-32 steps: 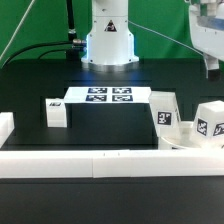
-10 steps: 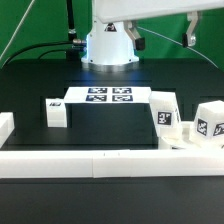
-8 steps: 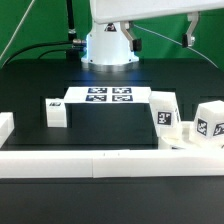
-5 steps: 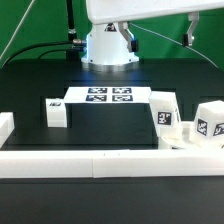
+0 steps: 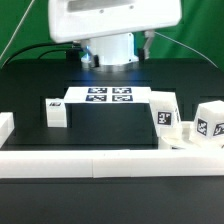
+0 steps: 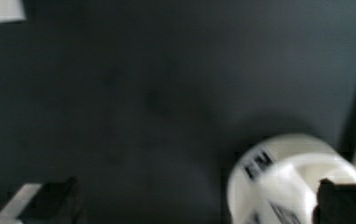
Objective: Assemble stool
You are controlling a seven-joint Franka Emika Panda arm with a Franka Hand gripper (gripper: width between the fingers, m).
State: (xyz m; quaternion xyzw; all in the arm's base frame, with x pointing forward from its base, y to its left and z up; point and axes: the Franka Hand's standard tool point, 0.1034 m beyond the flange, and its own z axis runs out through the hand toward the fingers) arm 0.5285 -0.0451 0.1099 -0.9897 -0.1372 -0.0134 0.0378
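Jaws stand wide open, holding nothing; what appears to be the seat [image 6: 296,158] sits off-centre, so descending now may clip its rim.

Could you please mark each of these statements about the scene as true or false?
1. The marker board lies flat on the table in front of the robot's base. True.
2. A white piece sits on top of the marker board. False: it stands on the table beside the board, toward the exterior view's left.
3. Two tagged pieces, the second here, stand toward the exterior view's right. True.
4. The fingers are shut on a piece. False: they stand wide apart and hold nothing.
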